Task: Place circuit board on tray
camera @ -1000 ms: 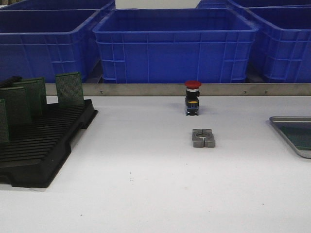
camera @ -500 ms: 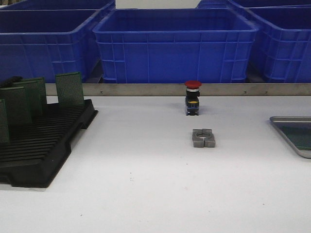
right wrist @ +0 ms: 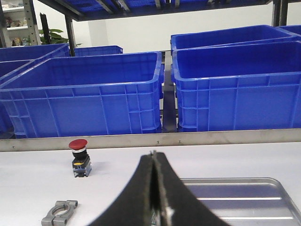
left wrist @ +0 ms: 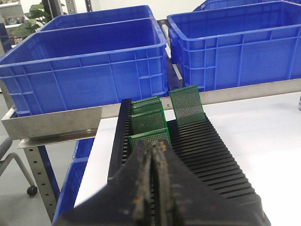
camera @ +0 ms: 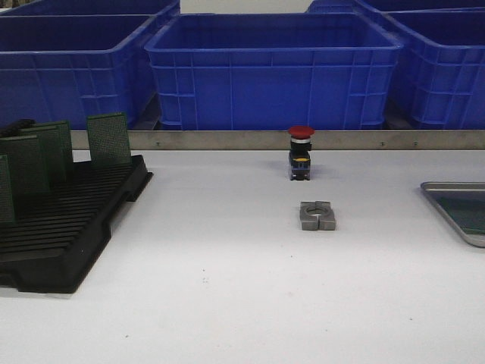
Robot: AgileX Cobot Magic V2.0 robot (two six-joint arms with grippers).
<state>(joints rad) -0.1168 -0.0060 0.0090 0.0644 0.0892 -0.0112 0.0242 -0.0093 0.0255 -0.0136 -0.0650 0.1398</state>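
Several green circuit boards [camera: 108, 138] stand upright in a black slotted rack [camera: 68, 235] at the table's left. They also show in the left wrist view [left wrist: 187, 104], with the rack [left wrist: 211, 150] under them. My left gripper [left wrist: 154, 144] is shut and empty, well back from the boards. The silver tray [camera: 447, 186] lies at the right edge, and a green surface [camera: 466, 212] shows inside it. My right gripper [right wrist: 153, 153] is shut, held back in front of the tray. Neither gripper shows in the front view.
A red push button [camera: 301, 152] stands at the table's middle back, with a grey metal clamp [camera: 317, 215] in front of it. Both show in the right wrist view, button [right wrist: 79, 157] and clamp [right wrist: 59, 213]. Big blue crates [camera: 273, 72] stand behind a metal rail [camera: 227, 139].
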